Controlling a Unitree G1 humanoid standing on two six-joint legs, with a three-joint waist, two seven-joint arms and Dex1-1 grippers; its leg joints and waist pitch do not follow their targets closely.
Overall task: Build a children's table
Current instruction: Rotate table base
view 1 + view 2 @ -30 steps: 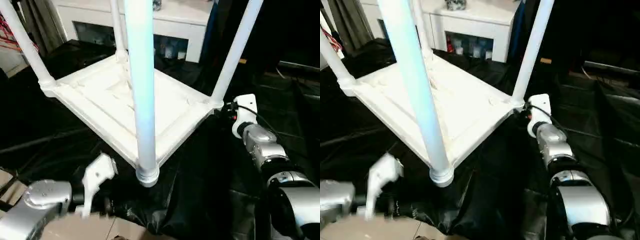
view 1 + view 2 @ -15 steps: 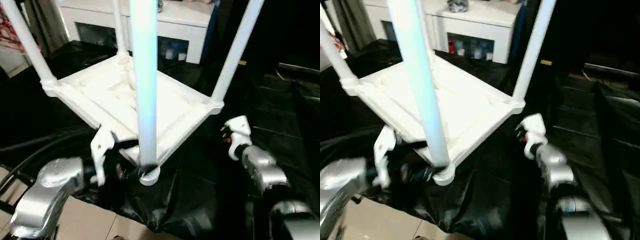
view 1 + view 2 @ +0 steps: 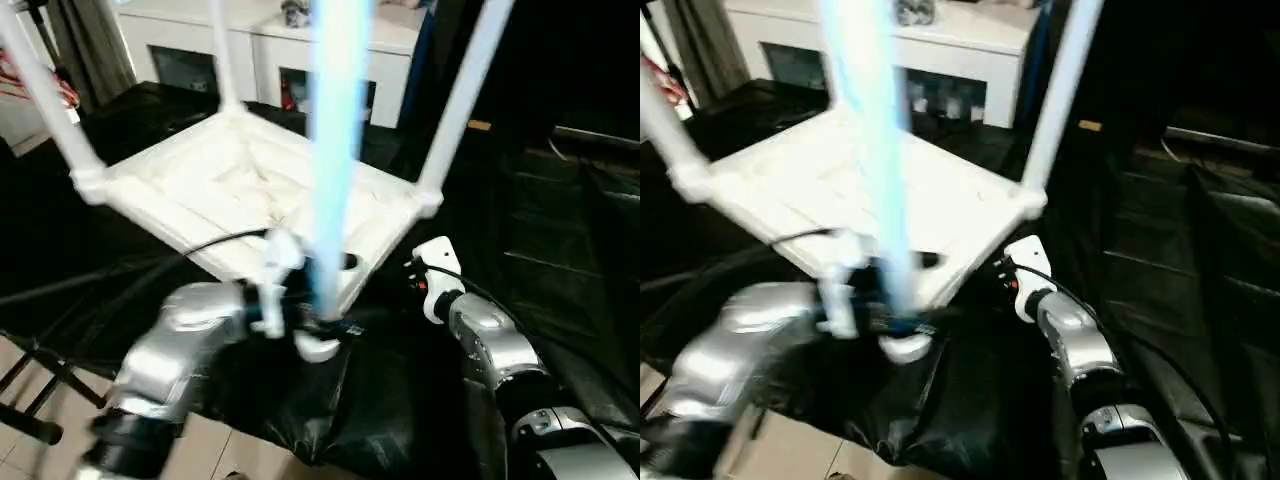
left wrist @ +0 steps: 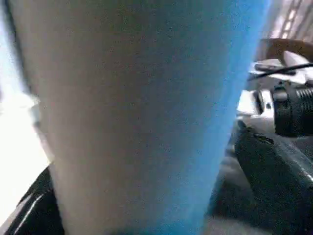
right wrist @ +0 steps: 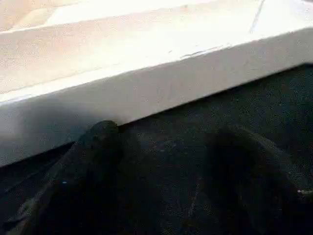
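The upturned table (image 3: 240, 190) rests on black sheeting (image 3: 380, 400). Left gripper (image 3: 300, 315) reaches its near leg (image 4: 132, 112), grip unclear; right wrist view shows right gripper's (image 5: 161, 181) jaws apart, beside the rim.

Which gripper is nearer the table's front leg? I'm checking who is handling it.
Left. The left gripper is right at the base of the front leg; the right gripper sits apart, by the tabletop's right edge.

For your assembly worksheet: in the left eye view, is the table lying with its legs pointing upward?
Yes: the table top lies underside up and its legs rise from the corners.
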